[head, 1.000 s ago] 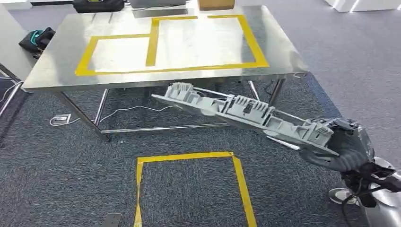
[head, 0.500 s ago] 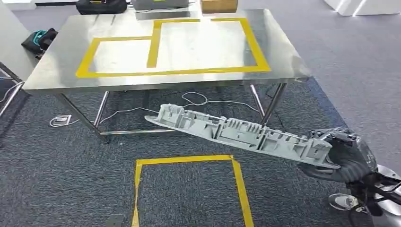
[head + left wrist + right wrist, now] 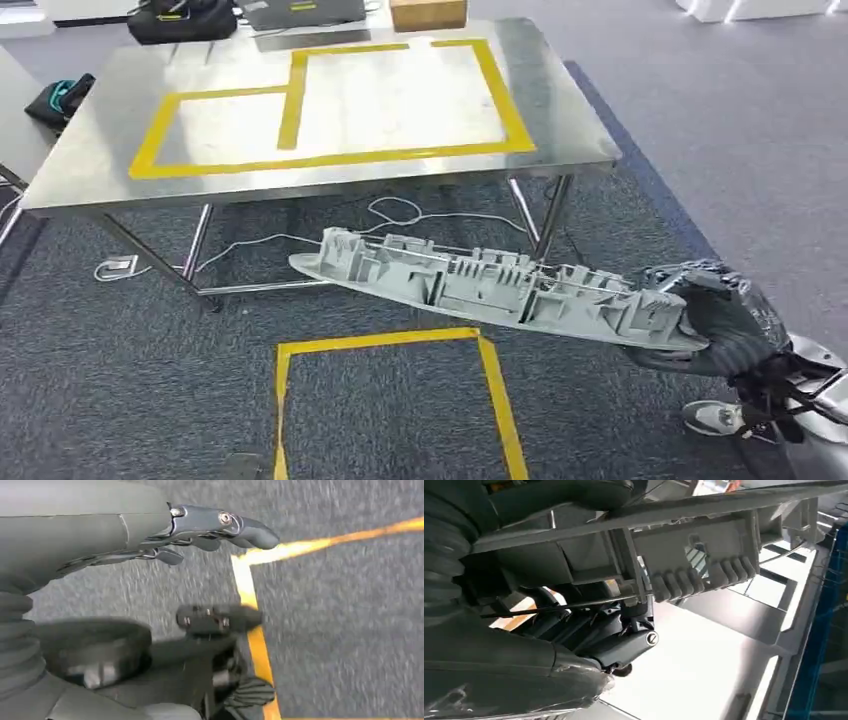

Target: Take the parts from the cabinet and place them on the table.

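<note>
My right hand (image 3: 725, 325) grips one end of a long grey ribbed plastic part (image 3: 480, 285), which reaches out to the left above the carpet, in front of the steel table (image 3: 90, 175). The right wrist view shows the same part (image 3: 694, 555) close up, with the fingers (image 3: 599, 635) wrapped under it. The table top carries yellow tape rectangles (image 3: 330, 100) and nothing lies inside them. My left hand (image 3: 200, 527) hangs over the carpet with its fingers loosely apart, holding nothing.
A yellow tape square (image 3: 385, 400) marks the carpet in front of me. Cables (image 3: 400, 215) run under the table. A cardboard box (image 3: 428, 13), a laptop (image 3: 300, 12) and a black bag (image 3: 180, 20) sit at the table's far edge. Another bag (image 3: 62, 98) lies at the left.
The whole view has shifted, so the camera moved. The grey part in my right hand has sunk lower and lies flatter, farther from the table's front edge.
</note>
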